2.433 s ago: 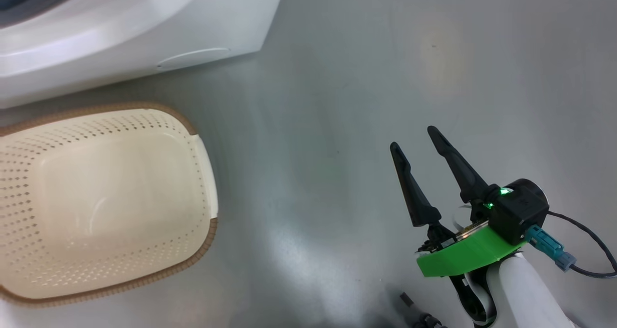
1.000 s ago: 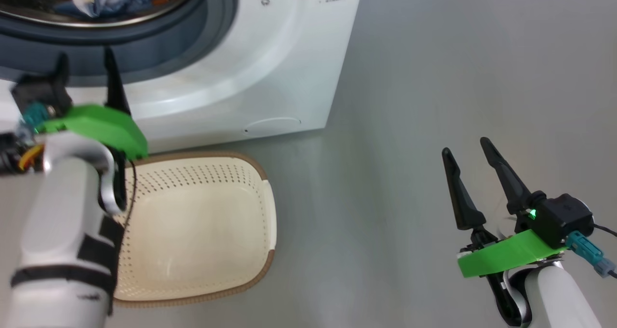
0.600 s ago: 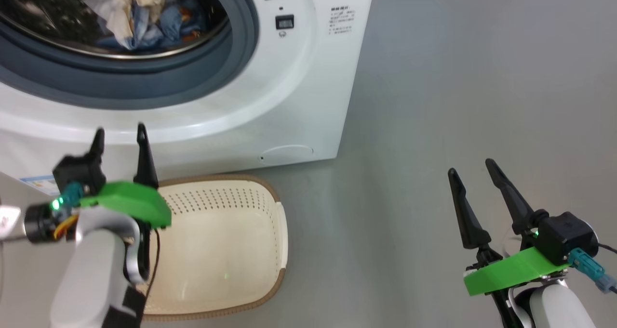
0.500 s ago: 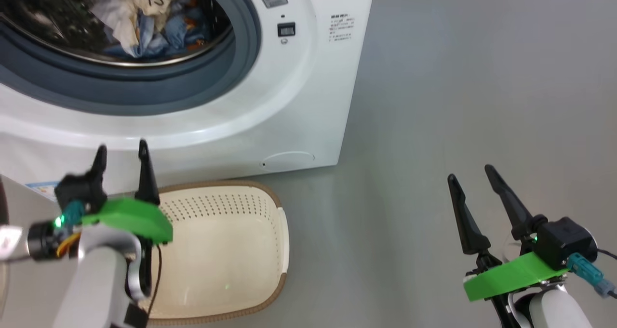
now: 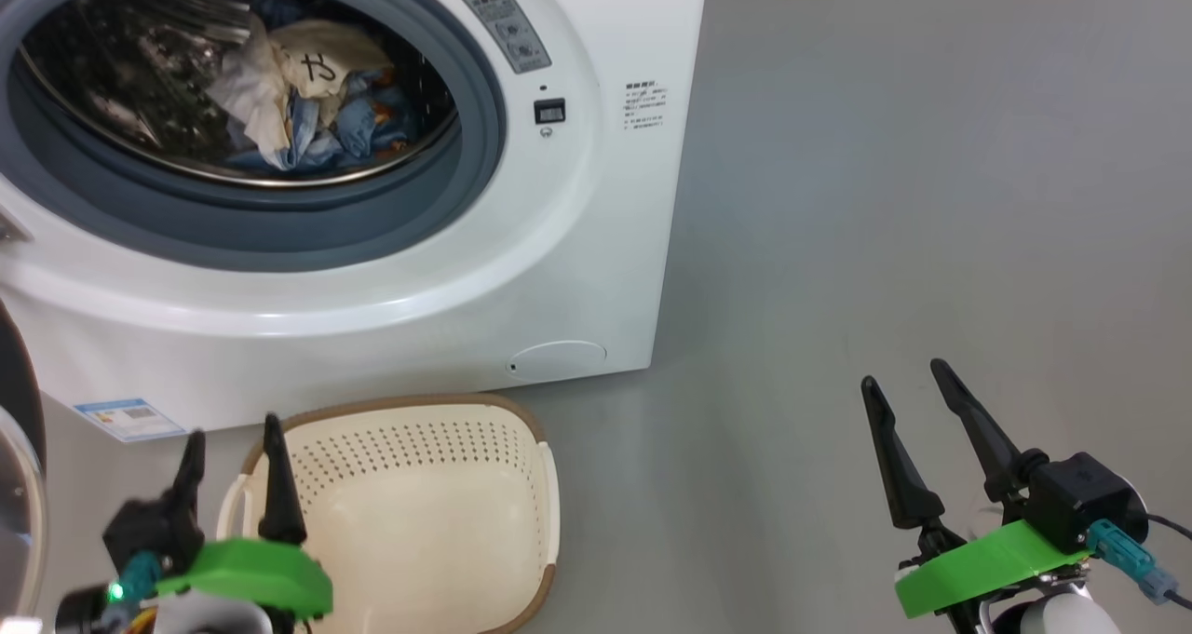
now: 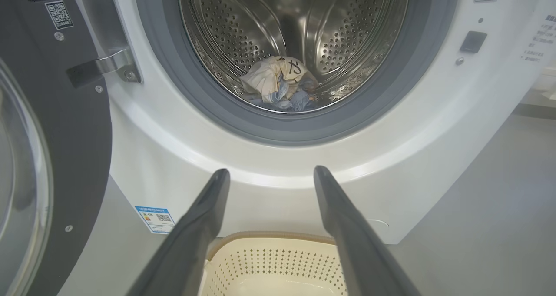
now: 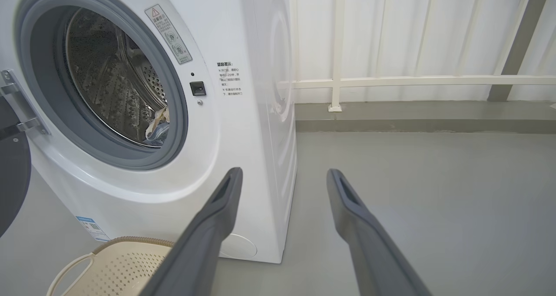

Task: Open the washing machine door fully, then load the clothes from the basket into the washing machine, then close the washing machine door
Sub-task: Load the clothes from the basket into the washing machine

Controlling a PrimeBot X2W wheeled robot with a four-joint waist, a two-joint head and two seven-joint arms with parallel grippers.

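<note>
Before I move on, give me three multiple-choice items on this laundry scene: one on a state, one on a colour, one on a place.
1. The washing machine door is: A shut, B open, C missing.
2. The basket rim is: A blue, B black, C brown.
3. The clothes lie: A in the basket, B draped on the door, C in the drum.

Answers:
1 B: the door stands aside at the left, leaving the drum mouth uncovered.
2 C: a brown band edges the cream basket.
3 C: the clothes sit at the drum's bottom, and the basket is empty.
</note>
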